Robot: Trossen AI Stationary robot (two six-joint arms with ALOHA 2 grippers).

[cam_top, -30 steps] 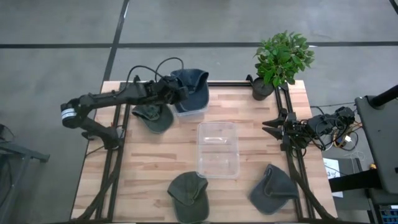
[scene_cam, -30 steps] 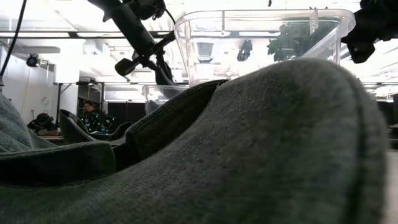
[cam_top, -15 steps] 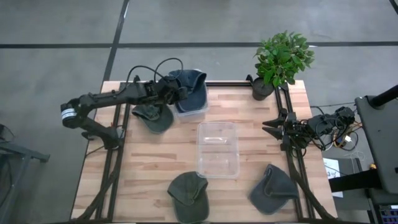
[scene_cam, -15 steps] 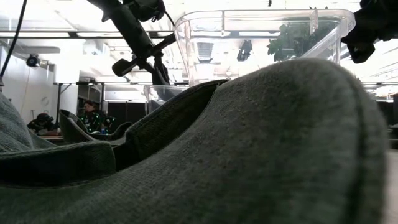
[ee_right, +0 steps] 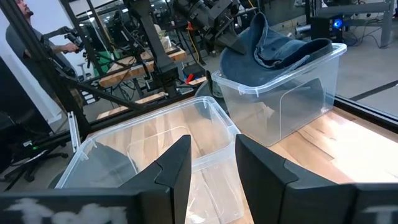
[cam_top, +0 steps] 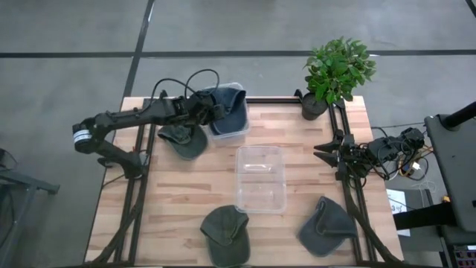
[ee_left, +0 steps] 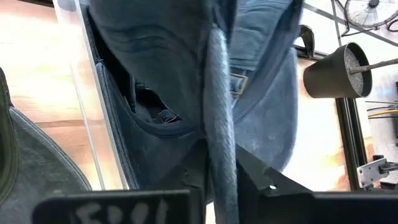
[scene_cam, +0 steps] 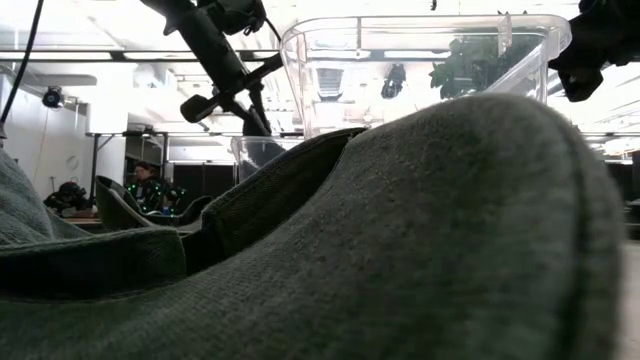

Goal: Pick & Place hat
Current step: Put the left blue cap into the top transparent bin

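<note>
A blue hat (cam_top: 225,103) lies crumpled in a small clear bin (cam_top: 236,132) at the table's far side, left of centre, its cloth spilling over the rim (ee_right: 273,50). My left gripper (cam_top: 209,110) reaches it from the table's left, slanting down. The gripper is slightly open, its fingers on either side of the brim's edge (ee_left: 221,155). A dark green hat (cam_top: 184,140) lies flat on the table just left of the bin. My right gripper (cam_top: 325,153) hangs open and empty at the right edge. My left gripper has its two fingers (ee_left: 252,177) on either side of the blue hat's brim edge (ee_left: 221,134), coming from the table's left and slanting down. I cannot tell whether the fingers touch the brim. The hat rests in the small bin.
A large clear bin (cam_top: 260,179) stands at the table's centre. A green hat (cam_top: 225,234) and a grey hat (cam_top: 325,225) lie near the front edge; the green hat fills the low view. A potted plant (cam_top: 336,71) stands at the far right corner.
My left gripper has stayed in place and its fingers have spread a little apart, as the low view shows. The blue hat has sunk slightly into the small bin.
</note>
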